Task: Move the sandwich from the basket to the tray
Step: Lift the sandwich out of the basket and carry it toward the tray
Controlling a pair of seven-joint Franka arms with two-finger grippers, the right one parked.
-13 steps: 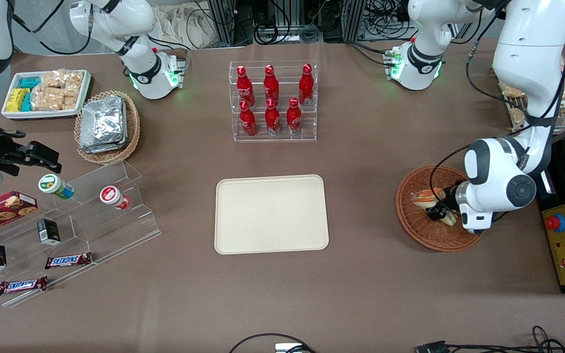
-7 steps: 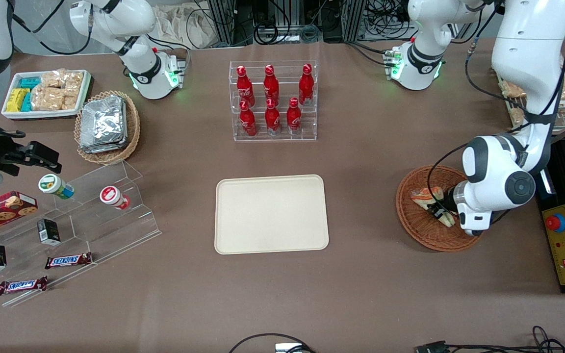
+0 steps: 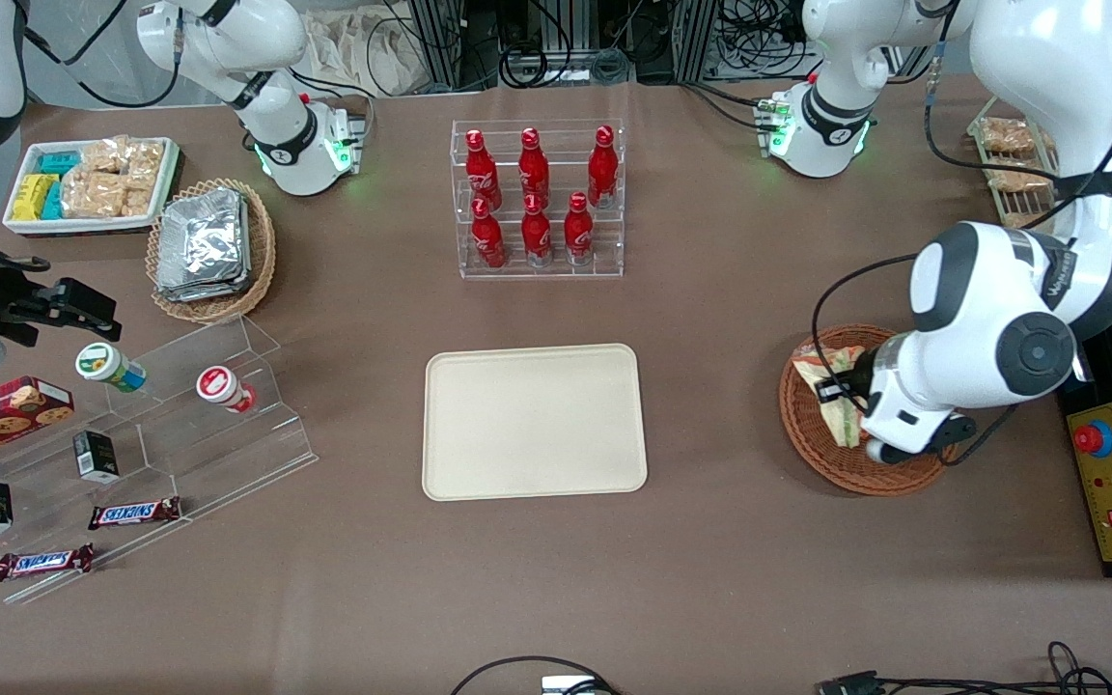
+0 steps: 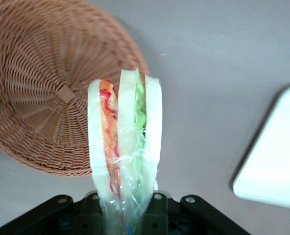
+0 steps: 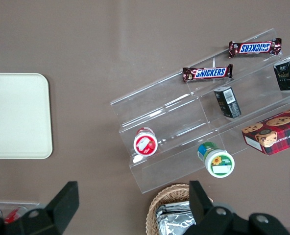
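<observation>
One wrapped sandwich [image 4: 125, 142] pinched upright in the end effector [image 3: 841, 391], lifted clear above the reddish-brown wicker basket [image 3: 807, 434] at the working arm's end of the counter [image 3: 710, 579]. Cream tray [image 3: 534, 422] bare, well apart, mid-counter, nearer the front camera than the cola bottle rack [image 3: 537, 198].

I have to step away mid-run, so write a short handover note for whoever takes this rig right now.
Hand: the left arm's, shut on the sandwich and above the basket.
Sandwich: clamped at one end, lifted clear of the basket, which looks empty in the wrist view.
Tray: nothing on it, lying toward the middle of the table from the basket.
Done: sandwich grasped and raised.
Left: carry it across to the tray, lower it, open the hand and withdraw.
</observation>
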